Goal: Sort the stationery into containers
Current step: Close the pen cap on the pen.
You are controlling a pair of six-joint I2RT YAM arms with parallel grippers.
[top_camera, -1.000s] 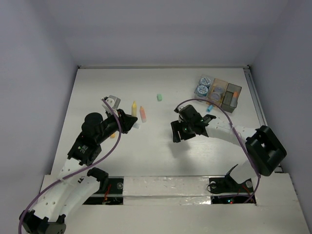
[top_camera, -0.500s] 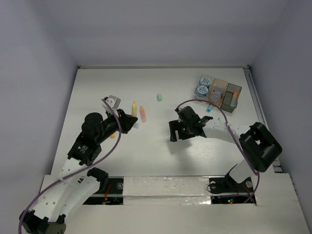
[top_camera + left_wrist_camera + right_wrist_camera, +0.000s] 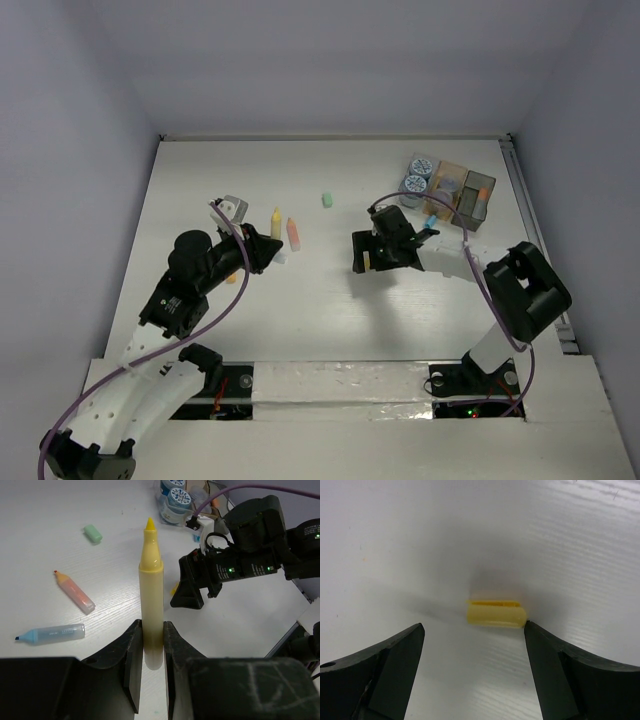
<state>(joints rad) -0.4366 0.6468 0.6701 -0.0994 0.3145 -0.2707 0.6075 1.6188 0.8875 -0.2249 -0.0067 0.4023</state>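
My left gripper (image 3: 150, 652) is shut on the lower end of an uncapped yellow marker (image 3: 151, 595), whose tip points upwards. In the top view the left gripper (image 3: 268, 249) sits left of centre. My right gripper (image 3: 474, 632) is open, low over the table, with a small yellow cap (image 3: 496, 615) lying between its fingertips and touching the right one. That cap (image 3: 366, 262) also shows from above. The amber container (image 3: 452, 183) and the grey container (image 3: 474, 200) stand at the back right.
An orange marker (image 3: 75, 591), a pale blue marker (image 3: 50, 633) and a mint eraser (image 3: 327, 200) lie on the table. Two blue-white rolls (image 3: 416, 176) stand left of the containers, with a blue marker (image 3: 431, 221) just in front.
The right gripper has moved away from the near edge and opened wider, and now straddles the yellow cap. The left arm and its marker have not moved.
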